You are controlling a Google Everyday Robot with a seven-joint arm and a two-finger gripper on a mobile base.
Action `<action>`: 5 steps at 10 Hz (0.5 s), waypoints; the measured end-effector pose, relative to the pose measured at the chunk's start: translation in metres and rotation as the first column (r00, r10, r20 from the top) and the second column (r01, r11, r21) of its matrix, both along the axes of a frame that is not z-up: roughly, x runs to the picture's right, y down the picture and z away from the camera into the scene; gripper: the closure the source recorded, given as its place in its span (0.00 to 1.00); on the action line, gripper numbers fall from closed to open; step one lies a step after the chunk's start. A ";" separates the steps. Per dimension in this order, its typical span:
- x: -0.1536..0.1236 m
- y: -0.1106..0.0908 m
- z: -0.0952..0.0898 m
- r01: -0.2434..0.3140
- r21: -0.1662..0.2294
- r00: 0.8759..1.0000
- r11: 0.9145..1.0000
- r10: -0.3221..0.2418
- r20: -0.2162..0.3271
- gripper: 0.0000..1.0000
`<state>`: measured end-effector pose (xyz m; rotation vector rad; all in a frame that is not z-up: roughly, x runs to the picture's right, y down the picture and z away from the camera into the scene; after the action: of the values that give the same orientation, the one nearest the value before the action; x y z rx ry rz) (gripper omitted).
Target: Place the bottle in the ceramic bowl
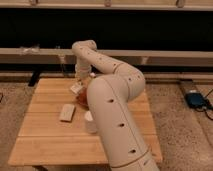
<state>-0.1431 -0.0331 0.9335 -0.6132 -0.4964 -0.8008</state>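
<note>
Tool (80, 84) hangs at the terracotta ceramic bowl's (83, 96) left rim, apparently gripping the small white bottle (76, 88). Centre over the bowl, lower, then release. Wooden table (45, 140).

Lab-like room: wooden table (55, 145), speckled floor (175, 125)

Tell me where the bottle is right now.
In the camera view, the bottle is at the gripper, left of the arm, just beside the mostly hidden bowl.
</note>
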 end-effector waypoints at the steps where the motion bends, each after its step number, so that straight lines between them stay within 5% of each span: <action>1: 0.002 -0.002 0.002 -0.007 0.002 1.000 1.000 0.007 -0.011 0.72; 5: 0.031 -0.008 0.000 -0.038 0.022 0.997 0.999 0.040 -0.071 0.32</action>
<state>-0.1118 -0.0406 0.9332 -0.6089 -0.4333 -0.7438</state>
